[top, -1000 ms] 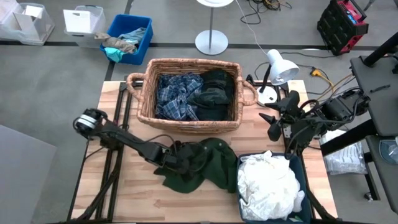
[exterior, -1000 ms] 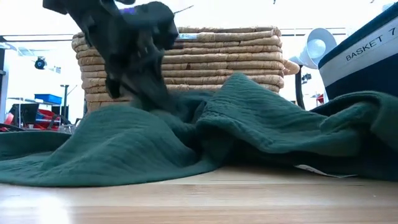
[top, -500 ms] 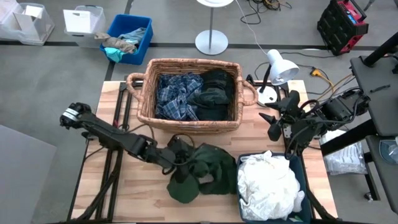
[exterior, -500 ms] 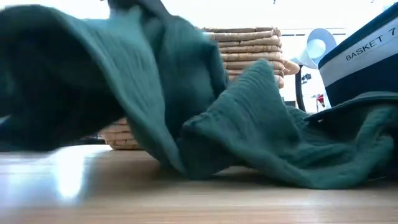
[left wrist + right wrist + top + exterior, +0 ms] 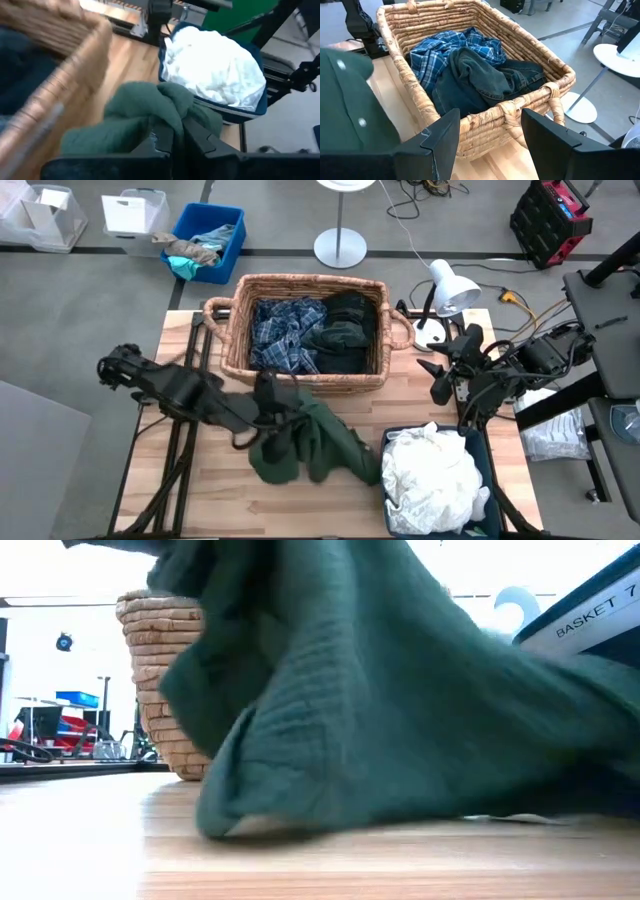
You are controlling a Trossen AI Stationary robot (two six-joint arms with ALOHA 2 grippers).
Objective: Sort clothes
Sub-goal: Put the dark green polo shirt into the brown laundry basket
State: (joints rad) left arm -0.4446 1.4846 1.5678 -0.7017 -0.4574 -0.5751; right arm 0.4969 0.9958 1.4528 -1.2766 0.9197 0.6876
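Observation:
A dark green garment is bunched on the table between the wicker basket and the blue bin. It fills the low view. My left gripper is shut on the garment's upper part, just in front of the basket's near wall. My right gripper is open and empty at the table's right, beside the basket's right handle. The basket holds a navy plaid garment and dark garments. The bin holds white garments. My left gripper pinches a gathered fold of the green garment between its two fingers. The garment hangs below the hold in slack folds. Its lower edge rests on the table and its right part lies against the blue bin.
A white desk lamp stands at the table's far right corner. A blue box of rags and clear boxes stand on the floor beyond the table. Bare wood shows at the near left.
My left gripper has risen and gone toward the far edge, up to the basket's near wall, still shut on the green garment. The garment's left part has been lifted off the table and gathered up. Its right part has stayed by the blue bin.

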